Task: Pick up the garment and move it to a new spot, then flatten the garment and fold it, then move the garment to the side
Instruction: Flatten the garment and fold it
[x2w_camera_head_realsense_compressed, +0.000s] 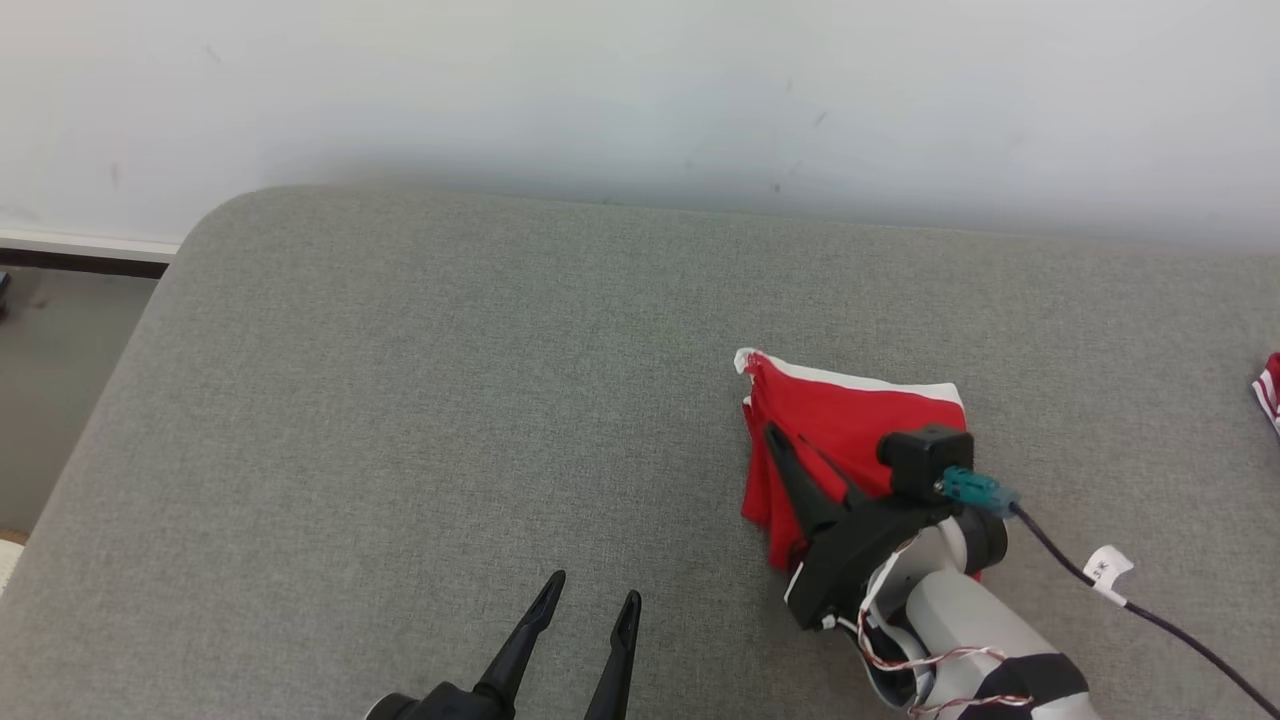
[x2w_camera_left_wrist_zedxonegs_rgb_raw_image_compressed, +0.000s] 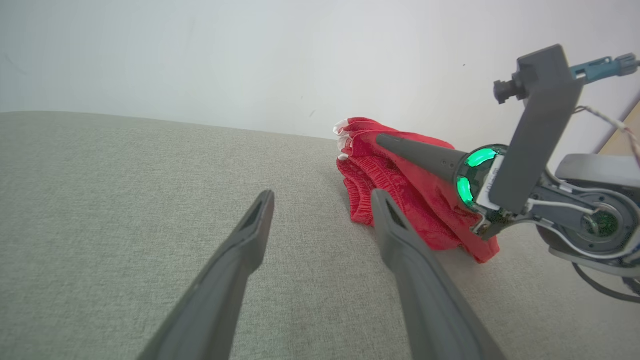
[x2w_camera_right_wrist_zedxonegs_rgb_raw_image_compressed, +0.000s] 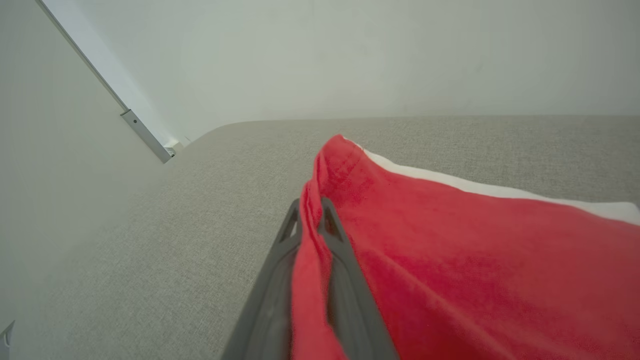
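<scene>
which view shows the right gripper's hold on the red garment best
The right wrist view: the right gripper is shut, a fold of the red garment pinched between its fingers. The head view shows it from above, lying over the garment; the left wrist view from the side, the pinch unclear.

A plain indoor room, whether home or test space I cannot tell: a grey fabric cushion with a rounded corner stands against a bare white wall, with skirting and grey floor on its left.
</scene>
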